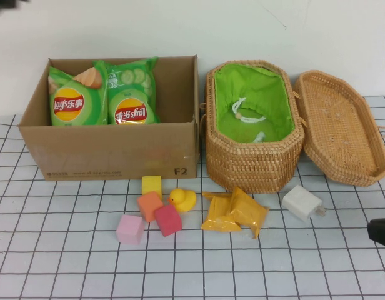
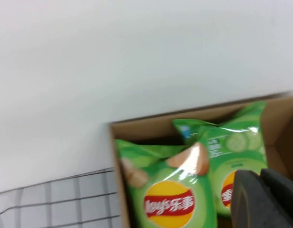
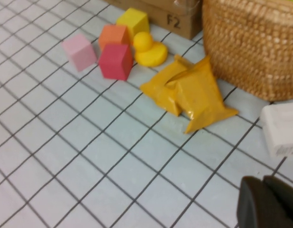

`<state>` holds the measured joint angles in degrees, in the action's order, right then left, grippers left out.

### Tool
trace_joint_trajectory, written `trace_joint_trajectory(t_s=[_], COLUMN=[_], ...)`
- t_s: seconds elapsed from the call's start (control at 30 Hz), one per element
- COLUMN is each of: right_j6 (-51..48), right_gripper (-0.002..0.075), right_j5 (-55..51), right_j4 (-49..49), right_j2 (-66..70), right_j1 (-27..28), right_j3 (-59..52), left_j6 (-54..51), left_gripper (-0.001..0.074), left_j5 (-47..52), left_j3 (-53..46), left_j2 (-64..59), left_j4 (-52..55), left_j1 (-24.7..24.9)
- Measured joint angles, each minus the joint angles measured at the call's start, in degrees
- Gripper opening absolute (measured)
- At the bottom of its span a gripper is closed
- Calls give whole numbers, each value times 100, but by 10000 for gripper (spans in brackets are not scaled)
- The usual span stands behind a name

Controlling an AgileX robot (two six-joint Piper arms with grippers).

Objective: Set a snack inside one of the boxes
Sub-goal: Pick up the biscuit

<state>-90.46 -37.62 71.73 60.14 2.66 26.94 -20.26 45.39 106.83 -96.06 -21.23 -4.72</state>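
Two yellow snack packets (image 1: pixel 234 212) lie on the table in front of the wicker basket (image 1: pixel 255 164); they also show in the right wrist view (image 3: pixel 191 92). Two green Lay's chip bags (image 1: pixel 102 97) stand inside the open cardboard box (image 1: pixel 111 150), and show in the left wrist view (image 2: pixel 170 194). My right gripper (image 1: pixel 380 231) is raised at the table's right edge, right of the packets, shut and empty (image 3: pixel 263 181). My left gripper (image 2: pixel 259 175) is raised near the box's back left, left of the chip bags, shut and empty.
The basket's green lining (image 1: pixel 252 94) is open, with its lid (image 1: pixel 339 128) lying to the right. A white charger (image 1: pixel 302 202), a yellow duck (image 1: pixel 182 200) and yellow, orange, red and pink cubes (image 1: pixel 150 206) lie in front of the boxes.
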Motion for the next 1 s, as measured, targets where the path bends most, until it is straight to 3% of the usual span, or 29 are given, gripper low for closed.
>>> trace_joint_trajectory(t_s=[0.23, 0.47, 0.8, 0.87, 1.0], right_j6=[-186, -450, 40, 52, 66], right_gripper=[-1, -1, -1, -1, -1], right_j5=[80, 80, 12, 0, 159], right_j4=[79, -226, -1022, -1060, -1335], right_j2=[0, 0, 84, 259, 869], right_j1=[0, 0, 0, -87, -791], right_j3=[0, 18, 460, 511, 672], left_j6=[568, 646, 493, 275, -660], left_gripper=[8, 8, 8, 8, 1], left_j5=[-61, -562, -1550, -1639, -2033], left_j3=[-931, -2558, -5292, -5743, -6873], left_j2=[1081, 2198, 4154, 4481, 5286], left_j4=[352, 299, -300, -581, -1505], left_j1=[0, 0, 9, 9, 9])
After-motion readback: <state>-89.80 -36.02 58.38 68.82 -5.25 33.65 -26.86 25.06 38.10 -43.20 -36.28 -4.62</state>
